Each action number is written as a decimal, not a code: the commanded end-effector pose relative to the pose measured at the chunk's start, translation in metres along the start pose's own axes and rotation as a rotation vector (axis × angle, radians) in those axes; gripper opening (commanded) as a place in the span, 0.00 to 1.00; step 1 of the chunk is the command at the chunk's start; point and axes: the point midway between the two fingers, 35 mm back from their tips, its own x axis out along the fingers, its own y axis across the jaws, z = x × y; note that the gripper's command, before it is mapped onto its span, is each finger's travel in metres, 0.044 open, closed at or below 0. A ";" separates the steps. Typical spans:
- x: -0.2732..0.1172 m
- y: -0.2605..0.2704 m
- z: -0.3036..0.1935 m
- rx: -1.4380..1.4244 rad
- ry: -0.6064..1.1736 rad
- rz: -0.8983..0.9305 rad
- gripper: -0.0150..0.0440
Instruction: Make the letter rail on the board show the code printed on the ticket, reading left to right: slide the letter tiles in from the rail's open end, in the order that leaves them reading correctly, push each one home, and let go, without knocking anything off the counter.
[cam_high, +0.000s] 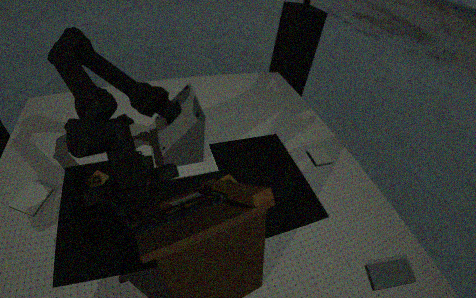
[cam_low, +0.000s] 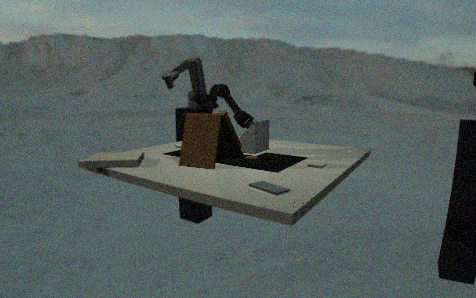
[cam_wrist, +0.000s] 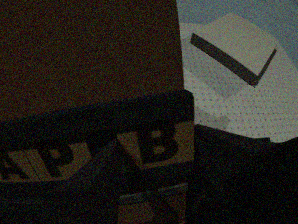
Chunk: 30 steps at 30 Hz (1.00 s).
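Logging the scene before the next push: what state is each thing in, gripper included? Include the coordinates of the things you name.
gripper (cam_high: 172, 192): shut on the B tile
B tile (cam_wrist: 159, 145): gripped, letter upright
A tile (cam_wrist: 12, 167), P tile (cam_wrist: 56, 161): side by side, left of B in the wrist view
brown board (cam_high: 215, 250) (cam_low: 199, 140): standing, leaning

Pale countertop with black mat and flat pieces

We identify a pale, finely dotted countertop (cam_high: 320, 185) (cam_low: 230, 187) (cam_wrist: 250, 117). On it lies a black mat (cam_high: 295, 185) (cam_low: 280, 162). We locate a flat grey rectangular block (cam_high: 391, 273) (cam_low: 269, 187) near one edge, apart from the mat, and a thin pale slab (cam_high: 324, 154) (cam_low: 317, 165) near the mat. An orange-brown leaning-sided board (cam_high: 215, 255) (cam_low: 199, 141) stands upright, partly over the mat.
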 end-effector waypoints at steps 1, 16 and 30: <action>0.001 0.006 -0.004 -0.002 0.006 0.005 0.25; 0.001 0.014 -0.005 -0.002 0.006 0.005 0.25; 0.000 0.012 -0.002 -0.001 0.000 0.004 0.61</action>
